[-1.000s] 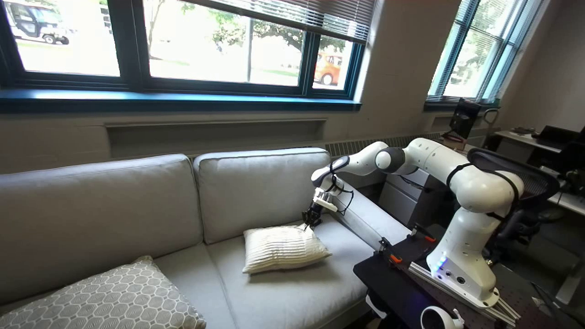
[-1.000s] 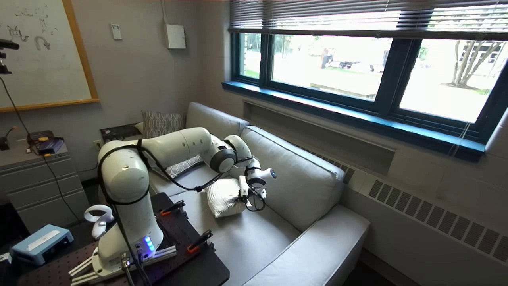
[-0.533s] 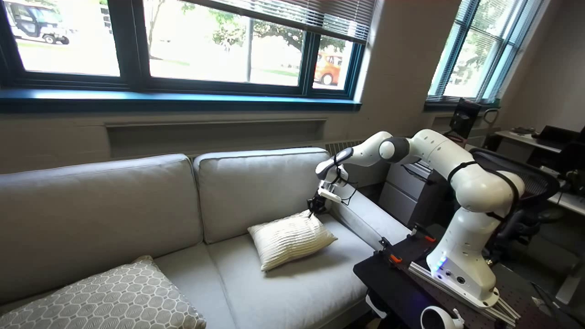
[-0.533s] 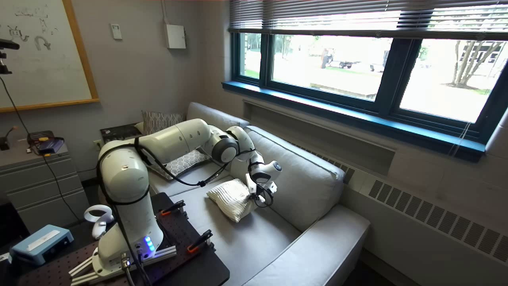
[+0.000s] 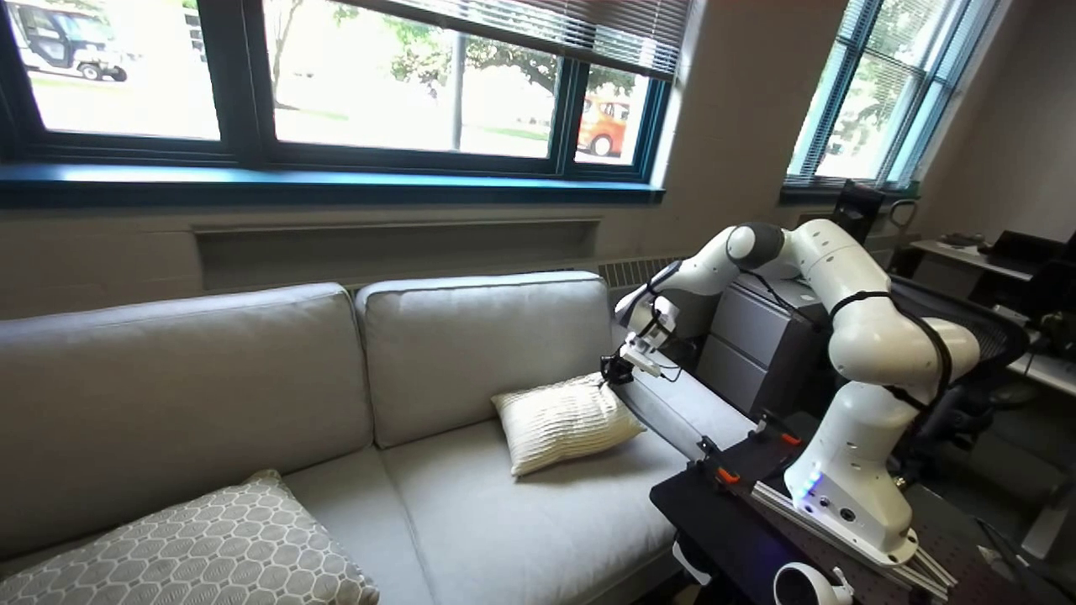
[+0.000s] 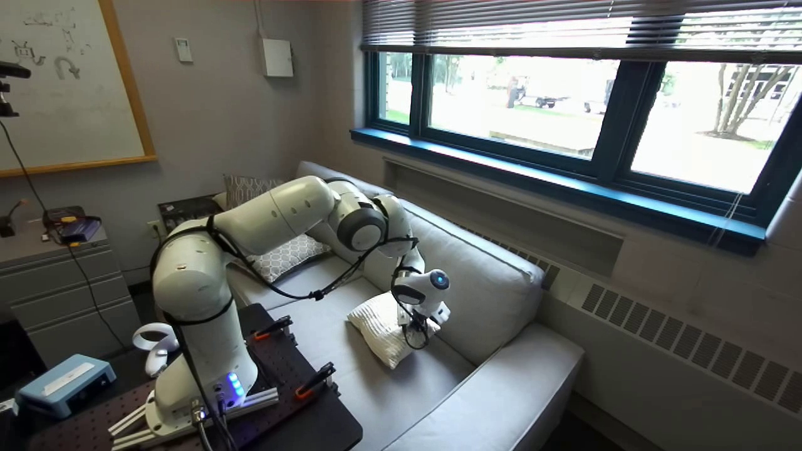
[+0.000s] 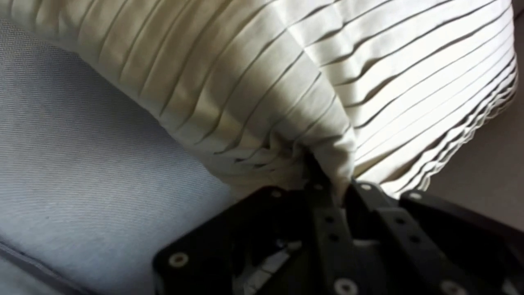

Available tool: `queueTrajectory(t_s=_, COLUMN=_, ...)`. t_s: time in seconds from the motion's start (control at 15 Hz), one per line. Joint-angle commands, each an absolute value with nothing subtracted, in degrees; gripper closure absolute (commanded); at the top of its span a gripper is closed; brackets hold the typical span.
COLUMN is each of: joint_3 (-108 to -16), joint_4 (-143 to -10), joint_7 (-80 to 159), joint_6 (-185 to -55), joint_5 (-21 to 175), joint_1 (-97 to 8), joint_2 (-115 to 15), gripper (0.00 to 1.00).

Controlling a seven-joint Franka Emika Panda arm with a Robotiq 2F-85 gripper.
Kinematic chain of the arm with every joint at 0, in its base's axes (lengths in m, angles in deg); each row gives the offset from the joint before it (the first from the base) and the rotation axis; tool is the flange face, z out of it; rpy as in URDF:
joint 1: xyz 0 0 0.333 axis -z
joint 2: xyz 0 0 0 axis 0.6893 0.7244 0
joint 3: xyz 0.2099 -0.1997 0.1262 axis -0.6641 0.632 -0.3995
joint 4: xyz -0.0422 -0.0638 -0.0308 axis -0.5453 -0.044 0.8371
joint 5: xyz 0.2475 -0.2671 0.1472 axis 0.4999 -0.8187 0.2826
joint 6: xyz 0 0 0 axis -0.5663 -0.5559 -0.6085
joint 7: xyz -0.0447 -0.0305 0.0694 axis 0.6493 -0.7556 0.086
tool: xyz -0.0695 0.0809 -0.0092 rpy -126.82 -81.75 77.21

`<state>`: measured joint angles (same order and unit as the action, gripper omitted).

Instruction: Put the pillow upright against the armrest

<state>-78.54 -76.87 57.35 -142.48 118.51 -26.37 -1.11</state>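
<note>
The cream-white pleated pillow (image 5: 565,427) is over the sofa seat, tilted, with its far right corner raised. It also shows in an exterior view (image 6: 381,329) and fills the upper wrist view (image 7: 245,82). My gripper (image 5: 607,380) is shut on that corner; in the wrist view the cloth is pinched between the fingertips of the gripper (image 7: 339,184). The pillow's lower edge touches the seat. The pale grey armrest (image 5: 693,399) is just right of the pillow; it also shows in an exterior view (image 6: 501,394), a gap apart from the pillow.
A larger grey patterned pillow (image 5: 193,550) lies on the far part of the seat. The back cushion (image 5: 492,357) stands behind the cream pillow. The black table (image 5: 706,512) with clamps (image 5: 714,462) and the robot base borders the sofa's front.
My gripper has moved toward the armrest and drawn the pillow along by its corner. The corner has risen and the pillow has turned and tilted.
</note>
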Motion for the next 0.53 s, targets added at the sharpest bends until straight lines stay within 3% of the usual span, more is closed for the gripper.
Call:
queueTrajectory(t_s=0.0, joint_3=-87.8, joint_4=-91.2, joint_7=66.5, joint_6=-153.7, joint_5=124.9, joint_1=-14.6, joint_2=-7.9, gripper=0.98)
queueTrajectory(t_s=0.47, joint_3=-107.0, joint_4=-106.1, joint_7=86.1, joint_6=-168.1, joint_5=142.4, joint_1=14.3, joint_2=-8.5, gripper=0.98)
